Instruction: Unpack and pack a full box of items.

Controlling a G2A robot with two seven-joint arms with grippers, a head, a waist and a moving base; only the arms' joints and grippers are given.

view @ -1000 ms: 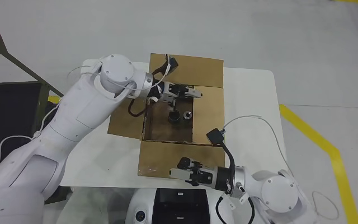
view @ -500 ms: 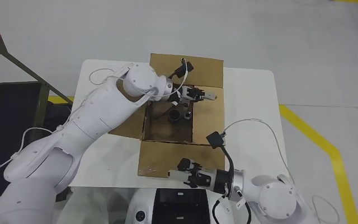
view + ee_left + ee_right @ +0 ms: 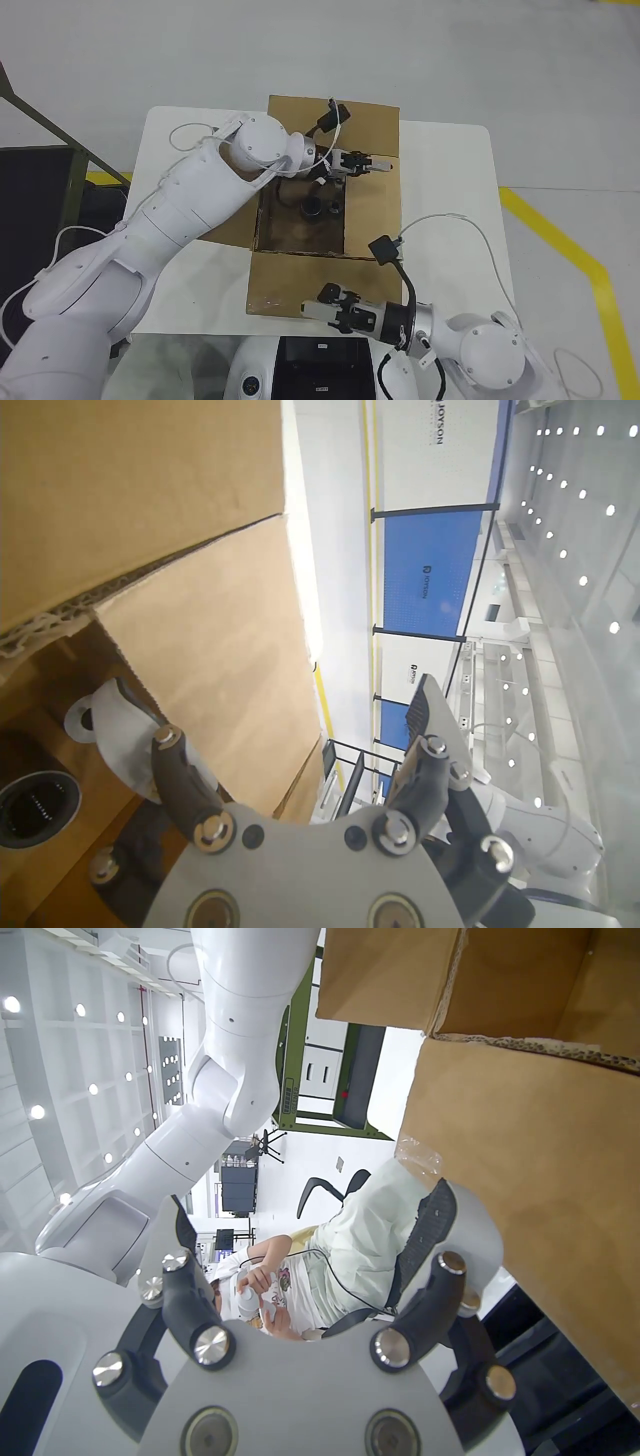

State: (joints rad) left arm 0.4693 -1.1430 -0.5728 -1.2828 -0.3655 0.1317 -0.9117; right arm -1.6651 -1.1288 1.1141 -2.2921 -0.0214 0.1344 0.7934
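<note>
- Top view: the left claw hangs above the far right corner of the cardboard box, and it is wide open
- Below this claw, a little nearer to the robot, a black round item with a hollow middle stands on the box floor
- A smaller grey round item stands just beside the black one, on the side nearer to the claw
- In the left wrist view the smaller grey round item lies inside the box just behind one side of the claw; I cannot tell if they touch
- A side flap of the box stands just in front of the left claw
- The right claw is at the near flap of the box, well apart from the left claw, and it is also wide open
- In the right wrist view the cardboard is just beside one finger of the right claw
- The box stands on the white table with its flaps folded outward
</note>
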